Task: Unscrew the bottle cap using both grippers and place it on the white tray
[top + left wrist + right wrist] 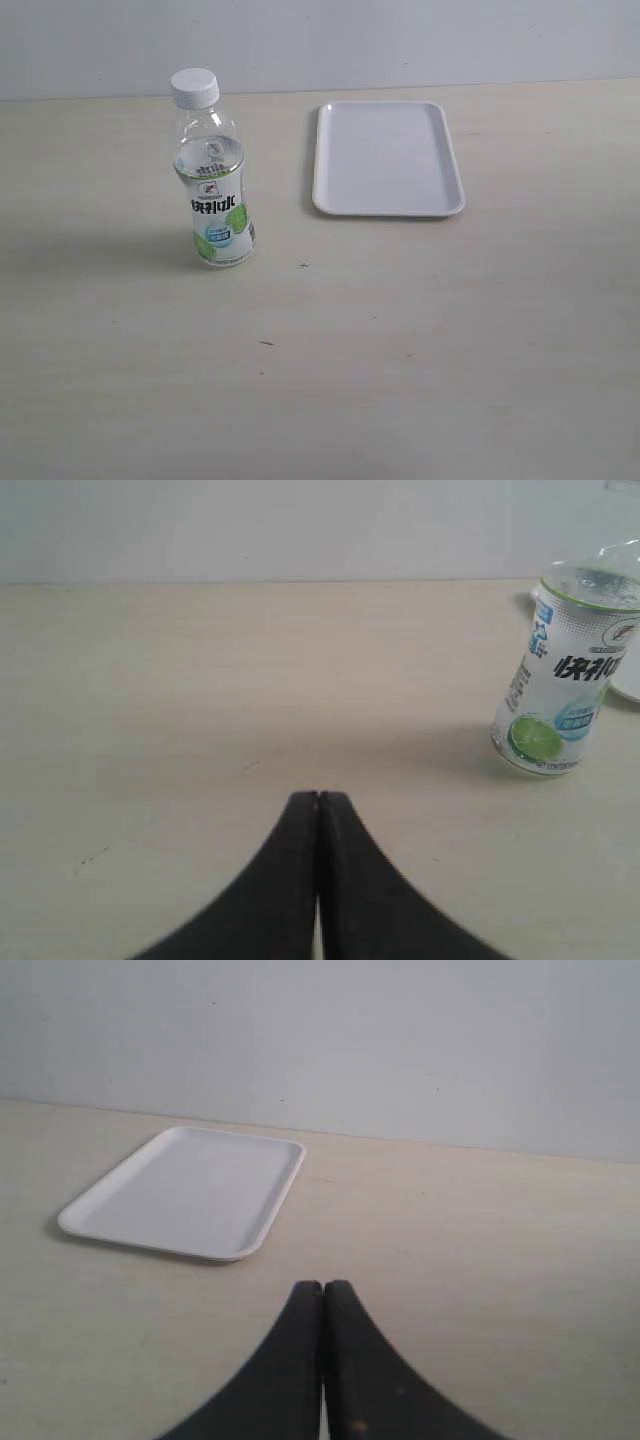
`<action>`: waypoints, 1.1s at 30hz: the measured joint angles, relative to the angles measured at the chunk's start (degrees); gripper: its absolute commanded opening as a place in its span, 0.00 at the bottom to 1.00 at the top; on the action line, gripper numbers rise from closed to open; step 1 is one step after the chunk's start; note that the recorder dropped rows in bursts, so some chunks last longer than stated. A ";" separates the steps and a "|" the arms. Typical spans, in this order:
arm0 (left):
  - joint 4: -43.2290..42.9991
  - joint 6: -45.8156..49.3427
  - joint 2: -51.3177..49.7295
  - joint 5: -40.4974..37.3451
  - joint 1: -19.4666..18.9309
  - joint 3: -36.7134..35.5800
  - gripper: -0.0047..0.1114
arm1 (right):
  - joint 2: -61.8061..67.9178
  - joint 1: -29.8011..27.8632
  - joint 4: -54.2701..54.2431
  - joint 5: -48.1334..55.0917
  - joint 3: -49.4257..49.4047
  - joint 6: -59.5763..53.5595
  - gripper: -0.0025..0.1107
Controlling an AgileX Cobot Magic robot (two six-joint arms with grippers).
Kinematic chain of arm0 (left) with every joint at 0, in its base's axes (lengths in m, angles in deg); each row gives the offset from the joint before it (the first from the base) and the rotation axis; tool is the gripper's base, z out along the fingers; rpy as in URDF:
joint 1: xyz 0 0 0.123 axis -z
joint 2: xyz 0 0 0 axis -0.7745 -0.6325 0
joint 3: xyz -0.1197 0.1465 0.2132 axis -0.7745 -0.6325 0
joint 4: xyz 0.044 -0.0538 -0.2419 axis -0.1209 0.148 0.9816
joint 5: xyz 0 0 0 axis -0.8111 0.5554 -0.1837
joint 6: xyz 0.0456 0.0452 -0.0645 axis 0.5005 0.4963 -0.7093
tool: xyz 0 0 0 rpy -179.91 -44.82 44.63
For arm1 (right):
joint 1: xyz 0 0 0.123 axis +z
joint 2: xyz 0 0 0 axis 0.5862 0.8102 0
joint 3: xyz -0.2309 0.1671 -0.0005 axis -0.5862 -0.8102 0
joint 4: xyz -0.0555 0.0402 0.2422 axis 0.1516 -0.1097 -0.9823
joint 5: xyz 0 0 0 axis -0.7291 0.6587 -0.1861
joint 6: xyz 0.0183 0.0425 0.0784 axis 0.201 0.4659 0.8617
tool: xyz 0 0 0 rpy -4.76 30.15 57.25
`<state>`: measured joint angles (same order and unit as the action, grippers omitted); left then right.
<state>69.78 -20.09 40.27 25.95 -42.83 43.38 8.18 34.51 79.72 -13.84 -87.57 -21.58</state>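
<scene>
The clear bottle [213, 190] stands upright on the pale table, left of centre, with the white ridged cap [194, 88] screwed on its neck. Its white-and-green label also shows in the left wrist view on the bottle [560, 695], where the cap is cut off. The white tray [388, 158] lies flat to the bottle's right, with nothing on it, and appears in the right wrist view as the tray [190, 1195]. My left gripper [319, 796] is shut on nothing, well short of the bottle. My right gripper [323, 1285] is shut on nothing, short of the tray. Neither gripper shows in the exterior view.
The pale wooden table [400, 340] spreads wide around the bottle and tray, with a few small dark specks [266, 343] on it. A plain light wall [400, 40] rises behind the table's far edge.
</scene>
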 measured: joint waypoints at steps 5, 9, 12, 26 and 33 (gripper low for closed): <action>0.00 0.00 0.00 0.00 0.00 0.00 0.04 | 0.00 0.00 0.00 0.00 0.00 0.00 0.02; 0.00 0.00 0.00 0.00 0.00 0.00 0.04 | 0.00 0.00 0.00 0.00 0.00 0.00 0.02; -1.85 0.00 0.00 0.41 0.00 0.00 0.04 | 0.00 0.00 0.00 0.00 0.00 0.00 0.02; 11.29 -18.93 0.03 40.50 0.00 -0.22 0.04 | 0.00 0.00 -0.20 0.00 0.00 0.00 0.02; 11.51 -18.69 0.12 55.68 0.00 -0.22 0.04 | 0.00 0.00 -0.20 0.00 0.00 0.00 0.02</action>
<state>81.29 -38.78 40.38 81.63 -42.83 43.15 8.18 34.51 79.52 -13.84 -87.57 -21.58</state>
